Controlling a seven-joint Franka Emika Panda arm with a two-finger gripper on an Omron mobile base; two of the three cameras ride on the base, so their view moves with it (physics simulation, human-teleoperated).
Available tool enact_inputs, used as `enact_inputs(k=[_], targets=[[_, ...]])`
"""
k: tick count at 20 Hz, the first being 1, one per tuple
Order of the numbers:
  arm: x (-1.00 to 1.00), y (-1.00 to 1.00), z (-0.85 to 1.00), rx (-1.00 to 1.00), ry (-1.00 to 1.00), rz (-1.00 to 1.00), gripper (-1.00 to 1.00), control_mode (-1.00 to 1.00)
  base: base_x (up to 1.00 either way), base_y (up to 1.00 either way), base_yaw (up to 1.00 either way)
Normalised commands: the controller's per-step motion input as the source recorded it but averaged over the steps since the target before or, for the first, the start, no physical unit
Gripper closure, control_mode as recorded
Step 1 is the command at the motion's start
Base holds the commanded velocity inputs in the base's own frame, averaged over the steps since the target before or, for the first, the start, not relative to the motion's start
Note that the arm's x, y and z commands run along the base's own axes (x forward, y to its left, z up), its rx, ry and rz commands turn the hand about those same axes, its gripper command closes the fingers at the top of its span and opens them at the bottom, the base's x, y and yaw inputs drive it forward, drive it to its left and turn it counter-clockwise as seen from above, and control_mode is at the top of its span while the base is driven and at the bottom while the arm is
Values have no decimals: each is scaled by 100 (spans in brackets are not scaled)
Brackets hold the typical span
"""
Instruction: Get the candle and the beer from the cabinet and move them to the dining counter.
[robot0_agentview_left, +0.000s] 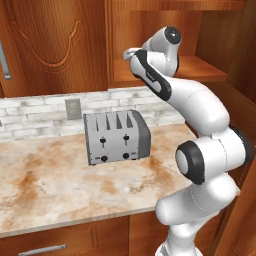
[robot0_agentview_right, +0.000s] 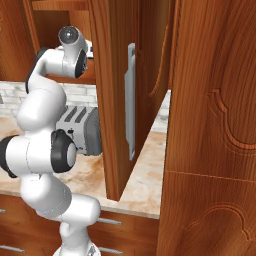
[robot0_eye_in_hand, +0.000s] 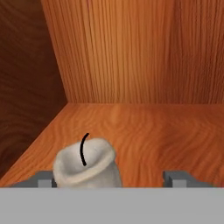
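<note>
The candle (robot0_eye_in_hand: 87, 166), a pale stubby cylinder with a dark curved wick, stands on the wooden shelf (robot0_eye_in_hand: 153, 127) inside the cabinet (robot0_agentview_left: 200, 70). My gripper (robot0_eye_in_hand: 111, 179) is open around it. The candle sits close against the left fingertip (robot0_eye_in_hand: 43, 179), with a wide gap to the right fingertip (robot0_eye_in_hand: 179, 177). In the base views my arm (robot0_agentview_left: 165, 75) reaches up into the open cabinet compartment, where the hand is hidden. The beer and the dining counter are out of view.
A silver toaster (robot0_agentview_left: 116, 136) stands on the marble counter (robot0_agentview_left: 50, 185) under the cabinet, against a brick backsplash. The opened cabinet door (robot0_agentview_right: 112, 100) with its silver bar handle (robot0_agentview_right: 131, 100) hangs just right of the arm. The cabinet's side wall (robot0_eye_in_hand: 26, 87) is near the candle.
</note>
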Motion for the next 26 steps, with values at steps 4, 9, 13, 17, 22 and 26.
enact_inputs(k=[4,9,13,17,22,26], targets=[[1,0,0,0,2,0,100,-100,0,0,0],[0,0,0,0,0,0,100,-100,0,0,0],[-36,0,0,0,-6,0,100,-100,0,0,0],[-76,0,2,0,-17,0,100,-100,0,0,0],[-95,0,7,0,-21,0,100,-100,0,0,0],[-100,-1,9,0,-3,-5,100,-100,0,0,0]])
